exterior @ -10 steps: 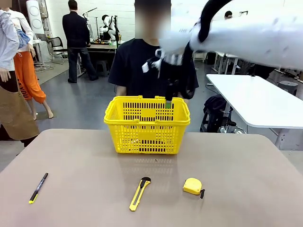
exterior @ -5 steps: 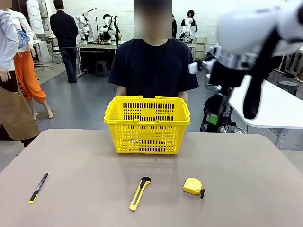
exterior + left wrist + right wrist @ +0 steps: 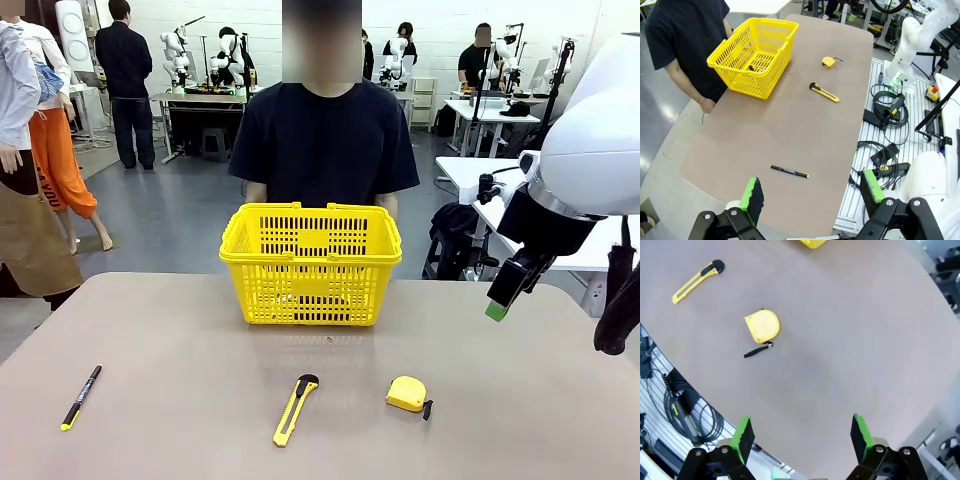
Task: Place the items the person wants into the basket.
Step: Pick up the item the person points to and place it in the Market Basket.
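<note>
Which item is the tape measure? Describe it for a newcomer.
From the bright yellow perforated plastic basket at the far edge of the brown table, look nearer and right. The small rounded yellow tape measure lies there, black strap trailing; the yellow-and-black utility knife to its left is long and slim.

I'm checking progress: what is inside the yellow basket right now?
In the left wrist view, a dark item lies on the floor of the basket, too small to identify. Its walls hide part of the floor. The tape measure lies outside, on the table.
</note>
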`<state>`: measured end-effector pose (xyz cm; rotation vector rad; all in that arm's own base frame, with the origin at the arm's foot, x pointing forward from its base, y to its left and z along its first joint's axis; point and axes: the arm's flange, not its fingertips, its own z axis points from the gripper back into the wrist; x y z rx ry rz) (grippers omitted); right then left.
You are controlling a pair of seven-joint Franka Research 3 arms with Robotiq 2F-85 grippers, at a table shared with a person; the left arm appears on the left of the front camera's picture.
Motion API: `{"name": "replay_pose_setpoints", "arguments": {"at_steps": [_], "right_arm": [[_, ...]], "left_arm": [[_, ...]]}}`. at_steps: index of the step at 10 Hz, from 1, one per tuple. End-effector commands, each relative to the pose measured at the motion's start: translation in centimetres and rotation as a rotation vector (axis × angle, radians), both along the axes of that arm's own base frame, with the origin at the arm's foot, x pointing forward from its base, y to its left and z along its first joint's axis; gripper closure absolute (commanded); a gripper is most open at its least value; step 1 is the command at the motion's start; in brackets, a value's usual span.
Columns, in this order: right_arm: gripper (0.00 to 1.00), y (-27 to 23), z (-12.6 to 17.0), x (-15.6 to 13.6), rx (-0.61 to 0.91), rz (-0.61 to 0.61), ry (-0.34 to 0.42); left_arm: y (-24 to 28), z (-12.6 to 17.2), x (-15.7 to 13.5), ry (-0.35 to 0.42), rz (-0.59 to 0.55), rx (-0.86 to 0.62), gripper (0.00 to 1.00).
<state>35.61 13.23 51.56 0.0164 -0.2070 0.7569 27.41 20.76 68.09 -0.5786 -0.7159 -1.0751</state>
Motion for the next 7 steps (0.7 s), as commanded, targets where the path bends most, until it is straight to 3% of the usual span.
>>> {"name": "replay_pose_setpoints", "arguments": {"at_steps": [1,7], "right_arm": [[0.00,-0.03,-0.24,0.06,0.004,0.023,0.006],[0.00,-0.03,-0.24,0.06,0.004,0.023,0.006]], "left_arm": [[0.13,0.03,-0.14,-0.024,-0.021,-0.010,0.00],[0.13,0.03,-0.14,-0.024,-0.021,-0.010,0.00]]}}
